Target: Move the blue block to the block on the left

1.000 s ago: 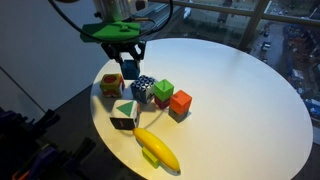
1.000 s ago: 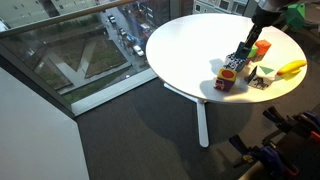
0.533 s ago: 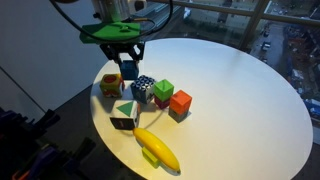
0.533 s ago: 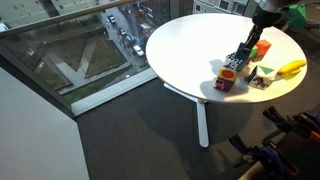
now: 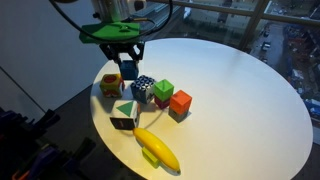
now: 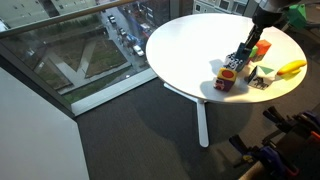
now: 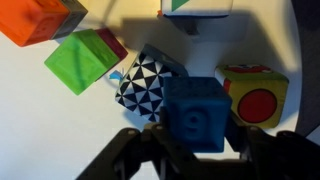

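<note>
Table [image 5: 240,90]: round, white. Pincer [image 7: 197,145]: clenched on the blue block [image 7: 197,112]. Blue block: held just beside the yellow block [image 7: 255,95], which is seen at its 3 o'clock. Step judged: placement. A continued hold and a lowering are called for.

gripper [image 5: 130,68]: black, two fingers, as I see it from outside.
fingers [image 7: 118,158]: matte black; blurred in my wrist view.
plate [image 5: 112,32]: bright green, flat, just above the gripper.
wrist [image 5: 112,10]: pale grey housing.
cables [image 5: 162,15]: black, looped.
</note>
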Motion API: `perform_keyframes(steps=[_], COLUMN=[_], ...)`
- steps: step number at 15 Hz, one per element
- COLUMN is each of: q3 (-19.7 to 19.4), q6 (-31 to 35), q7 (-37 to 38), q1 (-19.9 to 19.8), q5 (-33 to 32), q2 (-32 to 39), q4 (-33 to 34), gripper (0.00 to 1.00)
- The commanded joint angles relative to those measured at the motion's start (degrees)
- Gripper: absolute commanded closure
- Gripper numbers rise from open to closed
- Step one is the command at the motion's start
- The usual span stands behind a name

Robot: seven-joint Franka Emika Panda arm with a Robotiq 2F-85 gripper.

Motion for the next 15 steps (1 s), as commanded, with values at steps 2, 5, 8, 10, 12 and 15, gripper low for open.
perform_keyframes(steps=[2, 5, 8, 10, 12, 15], q3=[-0.2, -0.1, 0.1, 0.0, -0.1, -0.1], q6=[-0.4, -1.1, -1.1, -1.2, -1.5, -3.0], q7=[0.4, 1.2, 2.1, 3.1, 4.7, 7.3], q1=[0.7, 1.4, 2.5, 3.4, 4.4, 5.5], q5=[-0.2, -0.6, -1.2, -1.9, -3.2, -5.4], q2=[-0.1, -0.1, -0.8, -1.1, -1.5, -2.0], q4=[0.0, 0.2, -0.4, -0.8, -1.3, -1.5], gripper=[0.70, 0.70, 0.70, 0.70, 0.70, 0.70])
